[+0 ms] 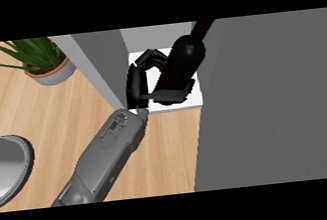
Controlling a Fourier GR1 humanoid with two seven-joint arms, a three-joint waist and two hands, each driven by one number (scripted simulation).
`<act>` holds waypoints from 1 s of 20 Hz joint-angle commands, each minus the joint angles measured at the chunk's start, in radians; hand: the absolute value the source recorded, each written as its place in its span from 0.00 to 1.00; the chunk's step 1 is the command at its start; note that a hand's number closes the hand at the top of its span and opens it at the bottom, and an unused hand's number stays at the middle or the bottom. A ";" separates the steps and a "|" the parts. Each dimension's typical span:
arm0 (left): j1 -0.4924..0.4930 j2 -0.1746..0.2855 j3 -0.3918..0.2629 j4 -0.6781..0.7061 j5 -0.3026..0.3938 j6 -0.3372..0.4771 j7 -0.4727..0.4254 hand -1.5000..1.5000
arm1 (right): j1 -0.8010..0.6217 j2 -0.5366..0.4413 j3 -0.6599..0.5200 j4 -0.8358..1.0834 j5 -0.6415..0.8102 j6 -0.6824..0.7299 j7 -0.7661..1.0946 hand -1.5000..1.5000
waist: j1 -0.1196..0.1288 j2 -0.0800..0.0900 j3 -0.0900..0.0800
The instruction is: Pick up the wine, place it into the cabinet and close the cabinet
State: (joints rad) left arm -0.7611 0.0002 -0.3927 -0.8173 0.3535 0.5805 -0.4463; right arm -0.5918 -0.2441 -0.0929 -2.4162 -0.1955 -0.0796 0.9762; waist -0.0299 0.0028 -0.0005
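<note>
A dark wine bottle (pixel 185 62) stands tilted inside the open cabinet, its neck leaning up and to the right. Its base is over the white cabinet floor (pixel 189 104). My left hand (pixel 140 82) reaches into the cabinet from the lower left, with its fingers curled round the bottle's lower body. The hand hides the bottle's base, so I cannot tell if it touches the floor. The cabinet's grey door (pixel 277 100) stands open and fills the right of the head view. My right hand does not show.
The cabinet's grey left wall (pixel 102 63) stands just beside my wrist. A potted plant (pixel 43 64) sits on the wooden counter at the upper left. A grey round vessel (pixel 6 169) lies at the left edge.
</note>
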 commanded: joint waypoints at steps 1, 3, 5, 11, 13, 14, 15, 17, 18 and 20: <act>-0.008 0.000 -0.003 0.148 0.008 -0.003 -0.101 1.00 | -0.019 -0.004 0.004 -0.084 -0.075 -0.017 0.074 0.00 | -0.008 0.002 0.000; -0.018 0.000 -0.061 0.169 0.062 0.020 -0.123 1.00 | -0.002 0.005 -0.023 -0.034 -0.070 0.004 -0.009 0.00 | -0.008 0.004 0.000; -0.037 0.000 -0.077 0.150 0.059 0.046 -0.084 1.00 | 0.034 0.026 0.011 -0.060 -0.057 -0.011 0.021 0.00 | 0.003 0.000 0.000; -0.076 0.000 0.002 0.290 0.149 -0.015 -0.229 1.00 | 0.042 0.021 0.001 -0.083 -0.073 0.007 0.006 0.00 | -0.017 0.007 -0.001; -0.093 0.000 0.025 0.293 0.146 -0.025 -0.198 1.00 | 0.027 0.008 -0.023 -0.069 -0.083 0.000 0.022 0.00 | 0.001 0.002 0.000; -0.084 0.000 0.018 0.313 0.186 -0.005 -0.271 1.00 | 0.049 0.008 -0.025 -0.112 -0.103 0.020 0.012 0.00 | -0.024 0.007 0.000; -0.105 0.000 0.028 0.336 0.193 -0.006 -0.278 1.00 | 0.073 0.011 -0.027 -0.115 -0.121 0.034 0.006 0.00 | -0.028 0.008 0.000; -0.182 0.000 0.098 0.378 0.213 -0.072 -0.244 1.00 | -0.020 0.042 0.059 -0.019 -0.015 -0.016 0.001 0.00 | -0.010 0.009 -0.002; -0.148 0.000 0.082 0.373 0.242 -0.056 -0.261 1.00 | 0.019 0.009 -0.026 -0.082 -0.119 0.007 0.044 0.00 | -0.024 0.006 0.000; -0.188 0.000 0.102 0.420 0.251 -0.065 -0.256 1.00 | 0.004 0.010 -0.015 -0.068 -0.078 0.002 0.026 0.00 | -0.017 0.006 0.000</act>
State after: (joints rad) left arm -0.8918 0.0002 -0.3326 -0.4604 0.5631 0.5347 -0.6987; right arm -0.5950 -0.2331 -0.0955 -2.4067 -0.2132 -0.0663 0.9641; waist -0.0458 0.0094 -0.0010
